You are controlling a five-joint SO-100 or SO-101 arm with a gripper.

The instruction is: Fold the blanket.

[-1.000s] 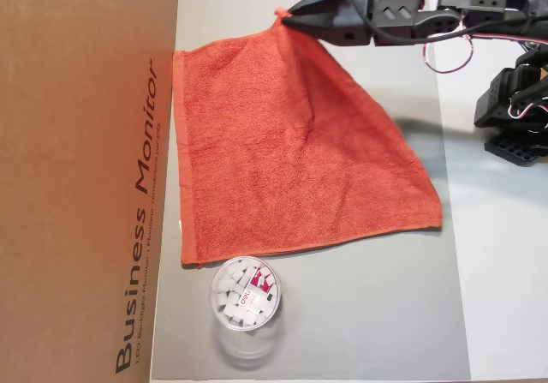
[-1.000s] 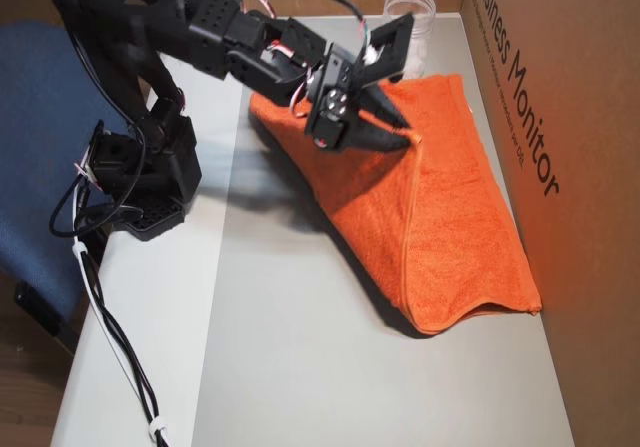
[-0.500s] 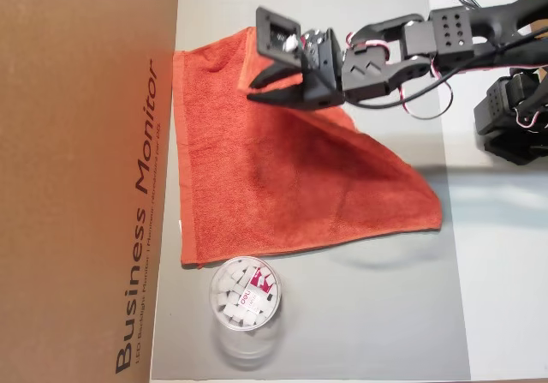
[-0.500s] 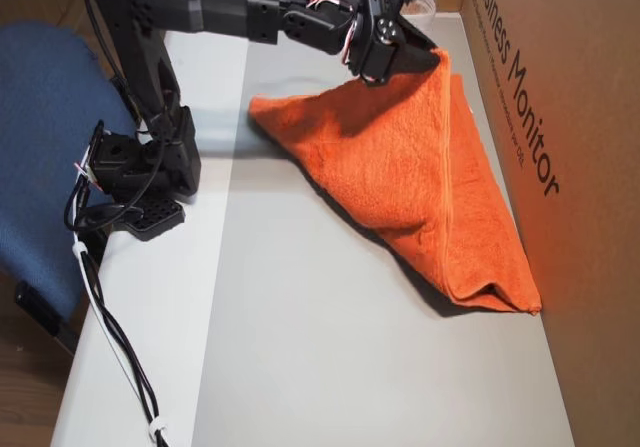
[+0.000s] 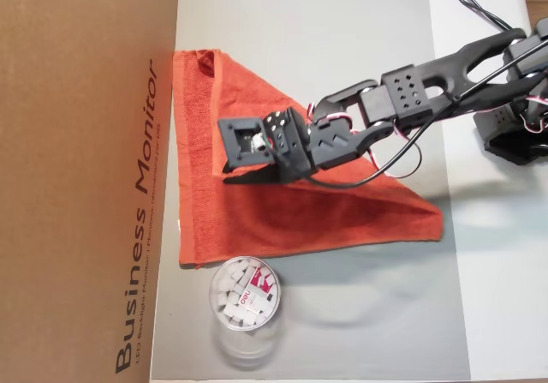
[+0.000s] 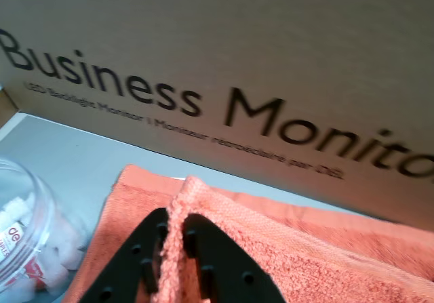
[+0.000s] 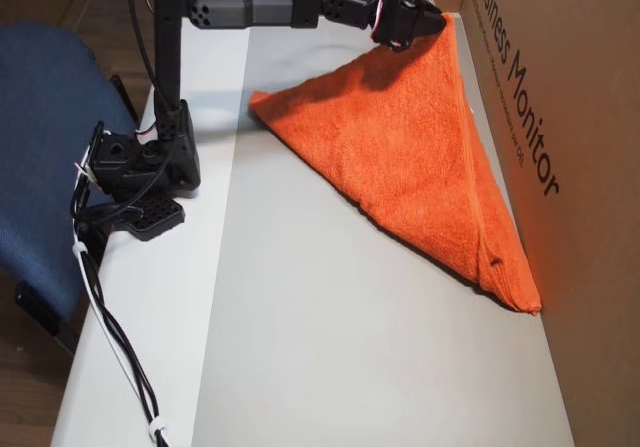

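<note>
The gripper [image 6: 178,243], low in the wrist view, is closed on a pinched ridge of the blanket [image 6: 325,249], the cloth's hemmed edge standing up between the two black fingers [image 6: 224,262]; in an overhead view the same gripper [image 5: 248,176] hangs left of centre over the orange-red cloth, the arm reaching in from the right edge of the frame; in the other overhead view the gripper [image 7: 405,22] sits at the top of the frame, at the cloth's far corner.

The blanket [image 5: 342,212] lies on the grey mat [image 5: 342,57] as a rough triangle, one layer drawn diagonally across another; a single strip along the left side [image 5: 193,143] is not covered; its long edge runs just beside the cardboard box [image 5: 86,177] printed "Business Monitor"; the terry surface looks soft and thick, the hem a flat lighter band [image 7: 470,167].

The risk, as judged from here: the carried corner may land short of or askew to the corner below, leaving the fold uneven; the grip holds only a thin ridge of cloth, so a tug could slip it free early; the clear round tub [image 5: 246,292], touching the blanket's lower edge in that overhead view, could be nudged if the cloth drags; the box wall close by leaves little room for the fingers to open.
</note>
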